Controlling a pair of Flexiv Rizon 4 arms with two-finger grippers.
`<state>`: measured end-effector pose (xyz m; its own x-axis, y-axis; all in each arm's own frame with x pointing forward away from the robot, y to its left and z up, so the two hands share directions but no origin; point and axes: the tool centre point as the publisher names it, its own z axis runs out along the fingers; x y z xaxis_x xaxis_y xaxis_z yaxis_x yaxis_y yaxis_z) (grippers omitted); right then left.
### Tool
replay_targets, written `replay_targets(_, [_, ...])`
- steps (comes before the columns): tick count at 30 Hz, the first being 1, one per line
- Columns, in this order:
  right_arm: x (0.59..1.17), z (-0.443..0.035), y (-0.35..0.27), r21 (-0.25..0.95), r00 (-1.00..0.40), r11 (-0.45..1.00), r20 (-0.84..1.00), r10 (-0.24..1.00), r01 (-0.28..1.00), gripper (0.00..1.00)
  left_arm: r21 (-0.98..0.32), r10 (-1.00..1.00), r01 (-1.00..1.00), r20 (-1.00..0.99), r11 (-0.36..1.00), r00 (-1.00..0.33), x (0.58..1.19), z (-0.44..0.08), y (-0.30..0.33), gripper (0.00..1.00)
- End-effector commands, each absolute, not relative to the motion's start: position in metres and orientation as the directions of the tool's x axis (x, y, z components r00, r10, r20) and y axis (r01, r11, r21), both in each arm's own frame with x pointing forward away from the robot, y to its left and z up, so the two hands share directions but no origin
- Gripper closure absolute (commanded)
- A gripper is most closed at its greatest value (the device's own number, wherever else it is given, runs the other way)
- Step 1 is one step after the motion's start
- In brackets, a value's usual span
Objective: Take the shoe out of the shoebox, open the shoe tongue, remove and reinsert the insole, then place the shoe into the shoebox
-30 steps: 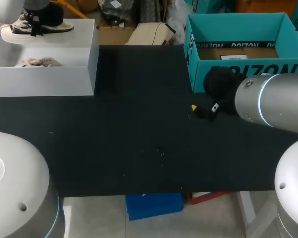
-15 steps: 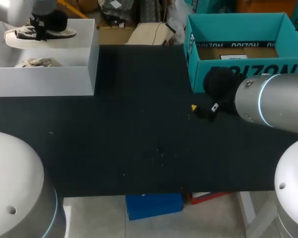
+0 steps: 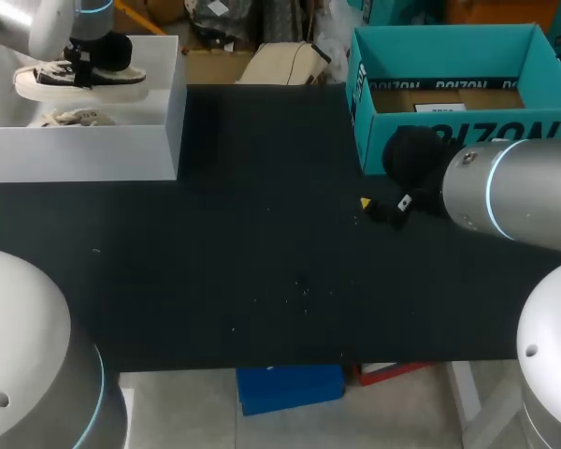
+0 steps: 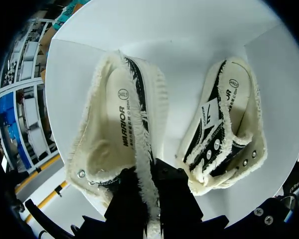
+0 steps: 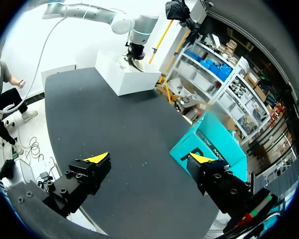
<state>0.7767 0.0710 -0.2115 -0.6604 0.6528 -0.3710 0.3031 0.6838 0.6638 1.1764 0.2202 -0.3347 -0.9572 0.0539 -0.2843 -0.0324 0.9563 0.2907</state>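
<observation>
1. Left wrist view first: the left gripper point(image 4: 152, 184) is clamped on the shoe point(image 4: 114, 149), its dark fingers pinching the frayed side wall of the opening from both sides. The yellow tips are hidden by the canvas.
2. The shoe's cream insole faces straight up at the wrist, and its body stretches ahead of the fingers.
3. A second shoe point(image 4: 224, 134) lies beside and below the gripper on the floor of the white shoebox point(image 4: 189, 40), clear of the fingers.
4. Up in the head view, the left arm comes in from the far left corner and its wrist points down at a tilt. The left gripper point(image 3: 79, 67) holds the shoe point(image 3: 84, 82) roughly level under it, over the open white shoebox point(image 3: 84, 150) and above the second shoe point(image 3: 70, 118).
5. Over to the right gripper point(image 5: 149, 159): fingers spread wide, nothing between them, only the black table point(image 5: 114, 114) underneath.
6. A teal box point(image 5: 209, 144) sits just ahead of one of its fingers.
7. From above, the right gripper point(image 3: 383, 210) hangs high over the table point(image 3: 262, 262), just in front of the teal box point(image 3: 449, 140), well apart from the shoe.
</observation>
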Motion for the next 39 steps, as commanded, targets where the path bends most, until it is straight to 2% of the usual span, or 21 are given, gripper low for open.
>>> replay_targets(1, [0.776, -0.213, 0.071, 0.665, -0.659, 0.683, -0.371, 0.654, 0.303, 0.0, 0.302, 0.058, -0.03, -0.28, 0.953, -0.958, 1.181, -0.343, 0.219, 1.0])
replay_targets(4, [0.776, -0.213, 0.071, 0.665, -0.659, 0.683, -0.371, 0.654, 0.303, 0.0, 0.3, 0.06, -0.025, -0.272, 0.953, -0.96, 1.18, -0.349, 0.218, 1.0])
replay_targets(5, [0.776, -0.213, 0.071, 0.665, -0.659, 0.683, -0.371, 0.654, 0.303, 0.0, 0.301, 0.06, -0.025, -0.271, 0.953, -0.961, 1.18, -0.351, 0.218, 0.93])
replay_targets(6, [0.776, -0.213, 0.071, 0.665, -0.659, 0.683, -0.371, 0.654, 0.303, 0.0, 0.301, 0.06, -0.025, -0.269, 0.953, -0.961, 1.18, -0.352, 0.218, 0.53])
replay_targets(7, [0.776, -0.213, 0.071, 0.665, -0.659, 0.683, -0.371, 0.654, 0.303, 0.0, 0.301, 0.06, -0.024, -0.266, 0.953, -0.962, 1.18, -0.352, 0.218, 0.0])
replay_targets(14, [0.776, -0.213, 0.071, 0.665, -0.659, 0.683, -0.371, 0.654, 0.303, 0.0, 0.299, 0.057, -0.026, -0.266, 0.954, -0.962, 1.182, -0.345, 0.218, 0.0])
replay_targets(28, [0.776, -0.213, 0.071, 0.665, -0.659, 0.683, -0.371, 0.654, 0.303, 0.0, 0.291, 0.055, -0.037, -0.303, 0.956, -0.951, 1.162, -0.272, 0.2, 0.0])
replay_targets(39, [0.776, -0.213, 0.071, 0.665, -0.659, 0.683, -0.371, 0.654, 0.303, 0.0, 0.162, 0.002, -0.052, -0.317, 0.985, -0.948, 1.106, -0.222, 0.155, 0.0])
